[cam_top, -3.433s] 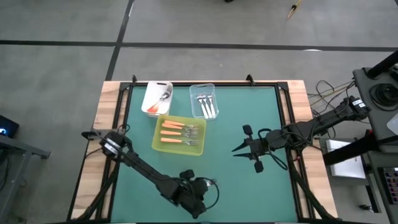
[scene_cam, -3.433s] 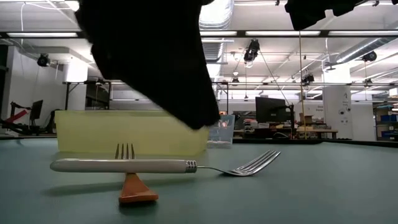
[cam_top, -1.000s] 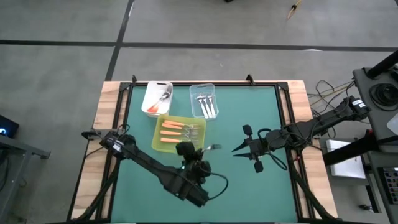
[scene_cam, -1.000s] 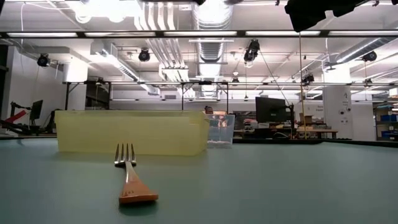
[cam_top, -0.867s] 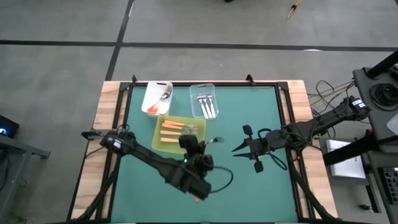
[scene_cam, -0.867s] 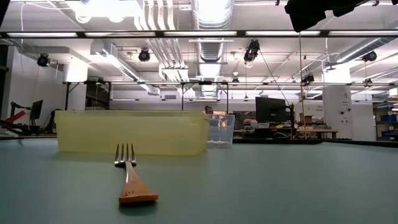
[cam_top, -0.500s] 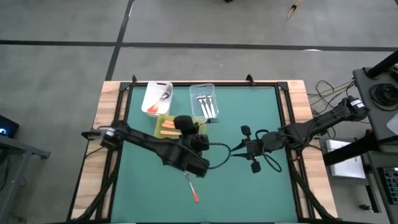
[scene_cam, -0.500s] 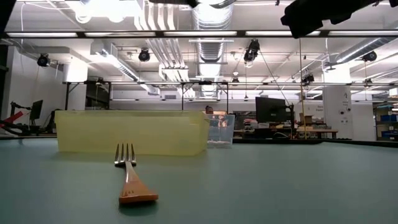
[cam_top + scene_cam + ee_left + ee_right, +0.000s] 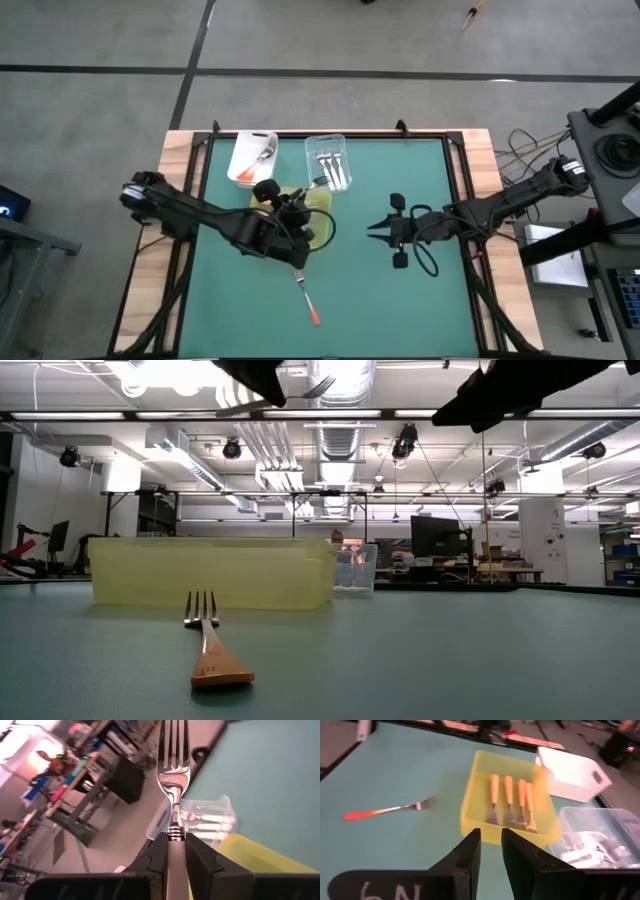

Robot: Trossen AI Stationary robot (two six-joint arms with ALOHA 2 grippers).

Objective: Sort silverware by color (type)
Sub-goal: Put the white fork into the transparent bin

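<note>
My left gripper (image 9: pixel 303 198) hangs over the far part of the yellow-green tray (image 9: pixel 322 225), shut on a white-handled fork (image 9: pixel 174 765). The fork's silver head (image 9: pixel 320 183) points at the clear tub (image 9: pixel 327 162), which holds silver forks. Several orange-handled forks (image 9: pixel 512 795) lie flat in the tray. One orange-handled fork (image 9: pixel 305 297) lies flat on the mat nearer the front edge. My right gripper (image 9: pixel 372 227) hovers right of the tray, open by a narrow gap with nothing in it. My left gripper pinches the fork's white handle (image 9: pixel 175 846) between its two fingers, just behind the ribbed collar. The fingers lie along the fork. The head and tines stick out ahead of the fingertips toward the table's far edge. The fork is lifted clear, high above the tray.
A white tub (image 9: pixel 252 158) with an orange-handled utensil stands just left of the clear tub. Open green mat lies between the tray and the right arm and along the front edge.
My left gripper has carried the white-handled fork from the middle of the table toward the far edge, over the yellow-green tray, turning a good way as it went. The fork stays held and clear. The arm's move has uncovered the orange-handled fork on the mat.
</note>
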